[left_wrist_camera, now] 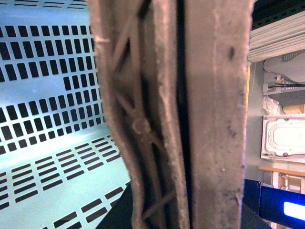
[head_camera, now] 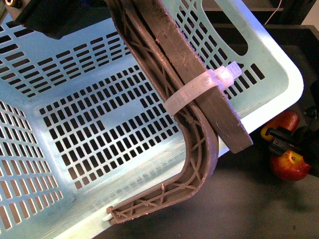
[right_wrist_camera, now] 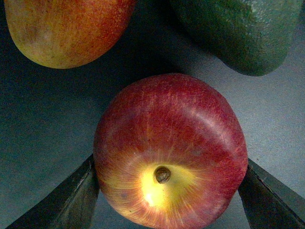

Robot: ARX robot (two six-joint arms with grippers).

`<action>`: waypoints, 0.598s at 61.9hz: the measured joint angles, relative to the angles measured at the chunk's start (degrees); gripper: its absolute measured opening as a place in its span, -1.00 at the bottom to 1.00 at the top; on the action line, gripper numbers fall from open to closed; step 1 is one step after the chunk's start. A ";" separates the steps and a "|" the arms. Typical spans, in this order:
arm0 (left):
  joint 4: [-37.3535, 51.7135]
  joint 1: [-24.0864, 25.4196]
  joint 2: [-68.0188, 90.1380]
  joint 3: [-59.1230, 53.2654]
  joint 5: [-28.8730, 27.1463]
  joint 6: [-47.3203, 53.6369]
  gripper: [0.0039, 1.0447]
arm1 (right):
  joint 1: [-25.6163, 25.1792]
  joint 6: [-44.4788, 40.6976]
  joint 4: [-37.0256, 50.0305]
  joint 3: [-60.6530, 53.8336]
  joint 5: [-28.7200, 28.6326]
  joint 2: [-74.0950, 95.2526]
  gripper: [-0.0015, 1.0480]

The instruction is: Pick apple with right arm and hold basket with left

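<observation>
The light aqua basket (head_camera: 279, 74) fills most of the front view, tilted, its slotted floor facing me. Its brown ribbed handle (head_camera: 199, 144) curves across it, bound by a white zip tie (head_camera: 197, 89). My left gripper (head_camera: 99, 12) is shut on the handle's upper end, at the top edge. In the left wrist view the handle (left_wrist_camera: 209, 119) fills the middle, the basket (left_wrist_camera: 43, 138) behind it, and the fingers show at the bottom edge. The red apple (right_wrist_camera: 167, 148), with a yellow patch round its stem, sits between the right gripper's (right_wrist_camera: 169, 164) dark fingers, which are shut on it. In the front view the apple (head_camera: 290, 168) is beside the basket's right corner.
An elongated red-and-yellow fruit (right_wrist_camera: 66, 28) and a dark green fruit (right_wrist_camera: 243, 33) lie just beyond the apple on the dark table (head_camera: 239, 199). The red-and-yellow fruit (head_camera: 285, 122) touches the basket's rim. Shelving and a white appliance (left_wrist_camera: 283, 138) stand past the handle.
</observation>
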 joint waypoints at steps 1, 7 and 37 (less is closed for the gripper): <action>0.00 0.00 0.00 0.00 0.00 -0.02 -0.70 | 0.00 0.09 0.04 -0.04 0.04 -0.04 0.37; 0.00 0.00 0.00 0.00 -0.02 0.00 -0.70 | 0.00 1.01 0.63 -0.92 -0.02 -0.77 0.36; 0.00 0.00 0.00 0.00 -0.02 0.00 -0.70 | 1.20 0.24 1.60 -8.79 0.61 -16.66 0.36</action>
